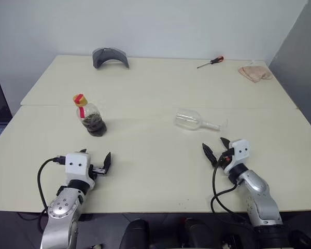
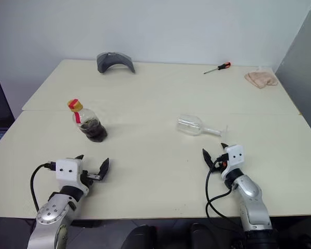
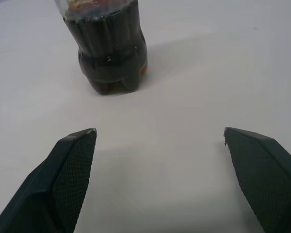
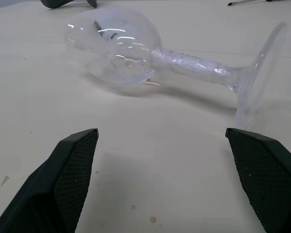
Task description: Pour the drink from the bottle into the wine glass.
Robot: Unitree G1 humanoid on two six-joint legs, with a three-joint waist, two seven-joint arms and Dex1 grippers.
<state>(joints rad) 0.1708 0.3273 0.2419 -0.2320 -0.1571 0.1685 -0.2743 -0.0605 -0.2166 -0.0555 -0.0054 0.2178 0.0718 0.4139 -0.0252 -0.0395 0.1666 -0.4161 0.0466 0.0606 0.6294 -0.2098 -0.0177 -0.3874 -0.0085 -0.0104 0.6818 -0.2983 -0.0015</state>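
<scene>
Bottle (image 1: 89,116) standing upright on the left half of the surface (image 1: 155,150), yellow cap on top, red band at the neck, and the dark drink (image 1: 96,124) filling only the lower part of it. Over on the right half the wine glass (image 1: 194,121) is down on its side, bowl toward the middle of the surface, foot toward the right edge.

Left gripper (image 1: 96,162) hovers near the front edge, just short of the bottle, jaws spread wide and holding nothing. Right gripper (image 1: 216,148) sits near the front edge too, pointed at the fallen glass, jaws wide apart and empty as well.

Now the wrist cameras earn their keep: the left wrist view shows the bottle's ribbed base (image 3: 109,53) sitting off to one side of the gap between the fingers (image 3: 70,174), not centred. The right wrist view shows the glass lying across the gripper's line, stem (image 4: 194,65) level and foot on edge.

Head views add the far edge: a grey curved object (image 1: 110,56), a red-handled screwdriver (image 1: 211,62), and a pinkish cloth (image 1: 255,72) at the far right corner.
</scene>
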